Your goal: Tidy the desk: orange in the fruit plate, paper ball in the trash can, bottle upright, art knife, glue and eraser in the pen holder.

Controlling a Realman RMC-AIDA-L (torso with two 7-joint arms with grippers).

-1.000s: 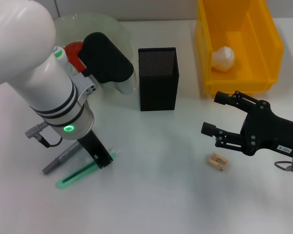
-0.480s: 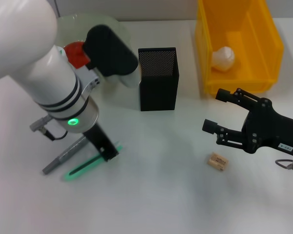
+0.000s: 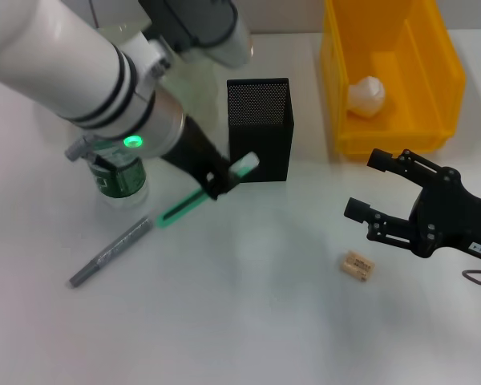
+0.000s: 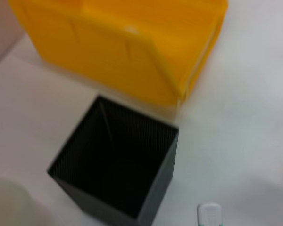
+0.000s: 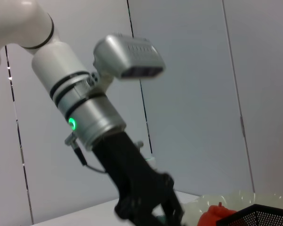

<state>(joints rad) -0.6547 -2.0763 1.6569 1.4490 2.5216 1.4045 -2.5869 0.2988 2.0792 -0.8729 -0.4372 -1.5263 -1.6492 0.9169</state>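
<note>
My left gripper (image 3: 215,181) is shut on a slim green art knife (image 3: 194,200) with a white end, held tilted above the table just left of the black mesh pen holder (image 3: 259,128). In the left wrist view the pen holder's open mouth (image 4: 118,174) lies below, and the art knife's white tip (image 4: 209,215) shows beside it. A grey pen-shaped glue stick (image 3: 109,253) lies on the table. The bottle (image 3: 117,176) stands upright. The eraser (image 3: 359,265) lies just below my open right gripper (image 3: 365,185). The paper ball (image 3: 366,95) sits in the yellow trash can (image 3: 389,138). A reddish orange (image 5: 215,215) rests on the fruit plate (image 5: 226,198).
My large white left arm (image 3: 72,64) covers the back left of the desk and hides the fruit plate in the head view. The yellow trash can (image 4: 122,47) stands close to the right of the pen holder. Bare white table lies in the front middle.
My left gripper has lifted the green art knife off the table and carried it right and back to the pen holder. The bottle has come into view. My right gripper drifted slightly right.
</note>
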